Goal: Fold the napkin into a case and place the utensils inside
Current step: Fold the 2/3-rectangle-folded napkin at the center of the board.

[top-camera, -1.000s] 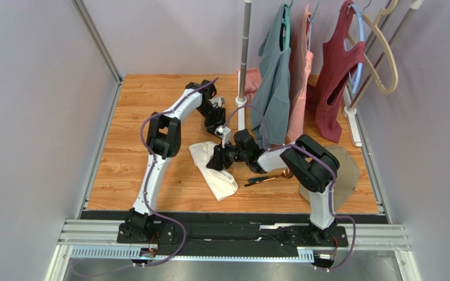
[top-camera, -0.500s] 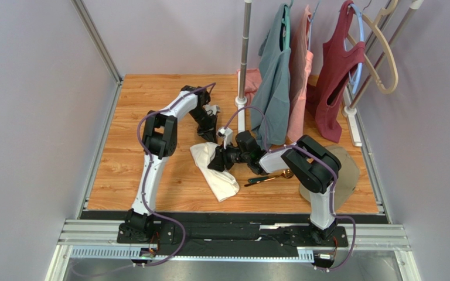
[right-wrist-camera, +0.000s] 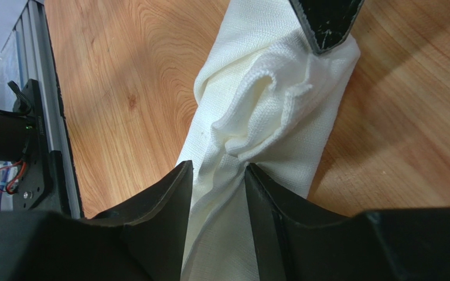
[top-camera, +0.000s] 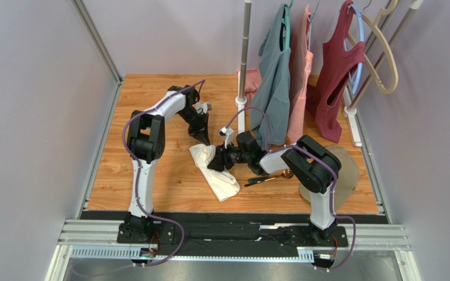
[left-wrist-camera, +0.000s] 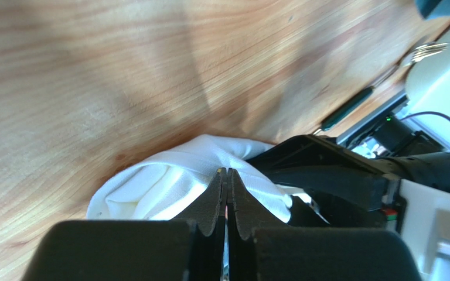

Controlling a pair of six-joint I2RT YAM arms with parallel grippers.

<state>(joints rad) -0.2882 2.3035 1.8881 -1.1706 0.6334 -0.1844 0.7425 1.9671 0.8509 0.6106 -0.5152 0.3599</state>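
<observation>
Saw the white cloth napkin (top-camera: 221, 181) lying in a long, bunched strip on the brown wooden surface (top-camera: 110, 175), between the two arms. Was held near its middle by the right end effector (top-camera: 218, 161), with both fingers partly open around a gathered fold. Was touched at its far end by the left end effector (top-camera: 203, 139), fingers pressed tight together and no cloth seen between them.

Saw the slim utensils with dark green handles and shiny gold heads (top-camera: 266, 177) just beside the napkin on the right side, not tucked into anything yet.

Looked soft, light and floppy, that napkin, so likely to sag and lose its shape when lifted. Seemed best to pinch a corner or a flat edge, not the thick bunch. Looked hard, thin and slippery, those utensils. Seemed best to grab them by the handles.
</observation>
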